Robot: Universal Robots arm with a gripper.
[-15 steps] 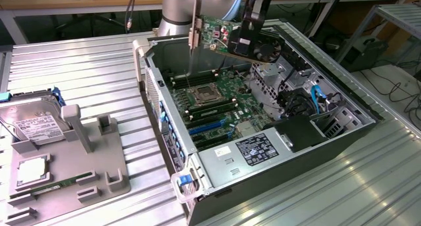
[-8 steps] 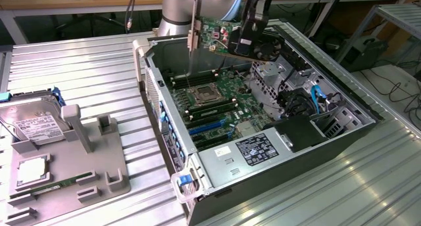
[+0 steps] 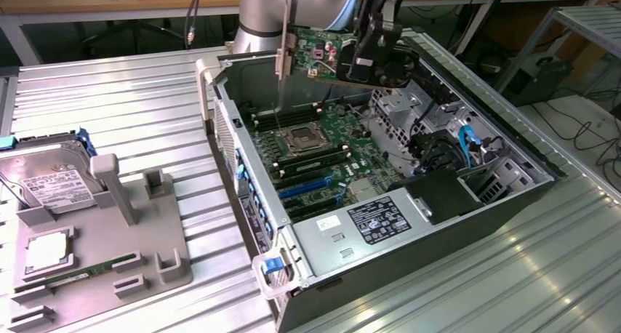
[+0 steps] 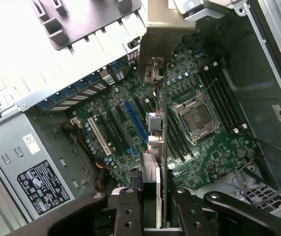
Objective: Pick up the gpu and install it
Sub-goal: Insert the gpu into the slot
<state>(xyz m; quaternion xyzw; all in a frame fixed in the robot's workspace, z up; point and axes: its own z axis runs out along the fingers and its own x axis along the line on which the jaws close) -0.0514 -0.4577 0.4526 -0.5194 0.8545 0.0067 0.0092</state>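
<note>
My pincer's [image 3: 361,60] gpu [image 3: 313,51] hung clear over the motherboard [image 3: 325,155]; case wall [image 3: 221,107] at the exterior view's left, drive cage [image 3: 403,115] right, flanked the gap.

1. Arm [image 3: 281,9] — a thick round tube in brushed silver-grey, with a paler grey joint housing beside it.
2. Gripper [image 3: 351,70] — matt black throughout, blocky, built of angular plates.
3. Two flat black link bars [image 4: 66,214] flare outward, each with a round silver screw [image 4: 97,195].
4. Fingers [image 4: 128,211] are black and straight, with a row of small holes.

Robotics lab: ribbed metal bench [image 3: 126,107], open PC case [image 3: 417,267], floor cables [image 3: 582,129].
</note>
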